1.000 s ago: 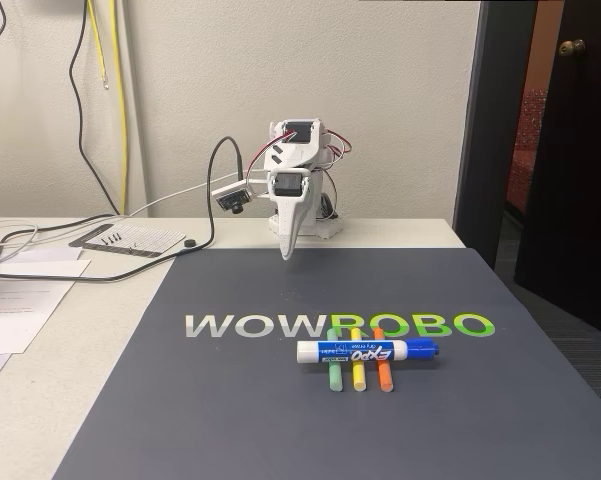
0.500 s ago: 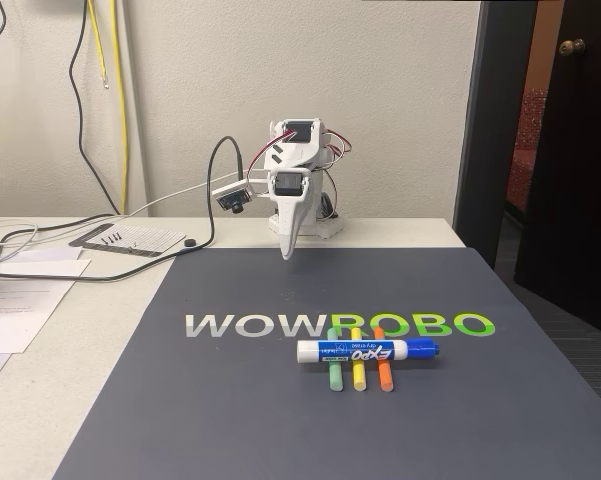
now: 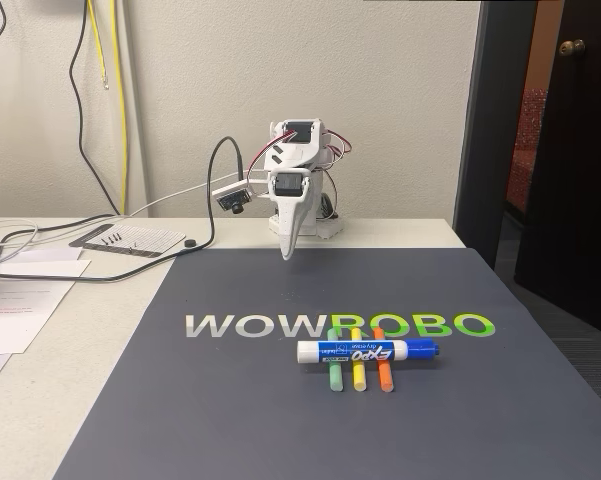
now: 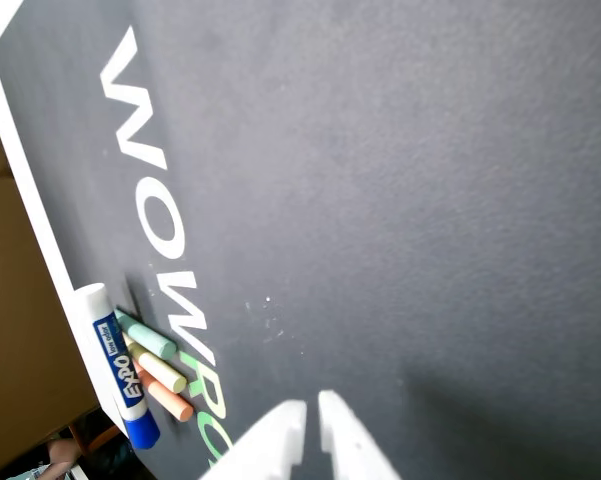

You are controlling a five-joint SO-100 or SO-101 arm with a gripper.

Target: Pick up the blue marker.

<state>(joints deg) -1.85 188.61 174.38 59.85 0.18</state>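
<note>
The blue marker [image 3: 365,351] has a white barrel, a blue EXPO label and a blue cap, and lies crosswise on the dark mat, cap to the right in the fixed view. It rests across three thin sticks: green [image 3: 335,376], yellow [image 3: 358,376] and orange [image 3: 383,373]. In the wrist view the blue marker [image 4: 115,365] is at the lower left. My gripper [image 3: 288,250] hangs tip-down at the back of the mat, far behind the marker, shut and holding nothing. Its white fingertips [image 4: 310,412] point at bare mat.
The grey mat [image 3: 230,400] carries WOWROBO lettering [image 3: 340,325]. Papers [image 3: 20,300] and black cables [image 3: 100,262] lie on the table to the left. A small card with pins [image 3: 125,240] sits at the back left. A dark doorway [image 3: 550,150] stands past the table's right edge.
</note>
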